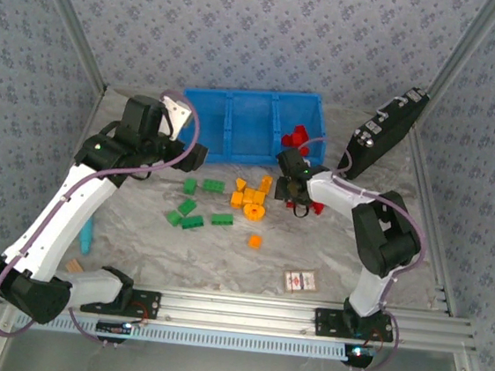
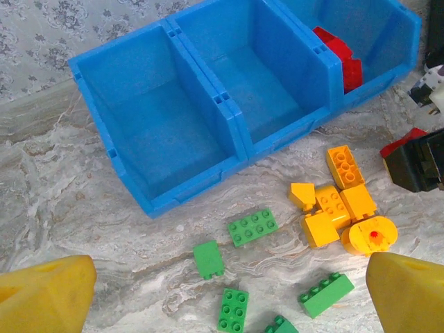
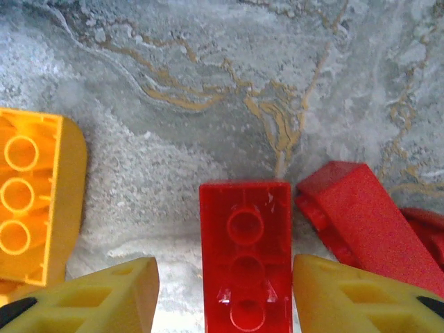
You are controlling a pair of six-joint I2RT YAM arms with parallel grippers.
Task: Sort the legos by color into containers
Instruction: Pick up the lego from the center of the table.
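1 red brick lies inside the spread right claw, orange brick beside; left claw wide.

Both arms show white links, black joints, purple cables, yellow pincer fingers.

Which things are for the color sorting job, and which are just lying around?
For the job: green legos, orange legos, red legos, blue tray.
Just lying about: black device, red-and-white card, light blue stick.
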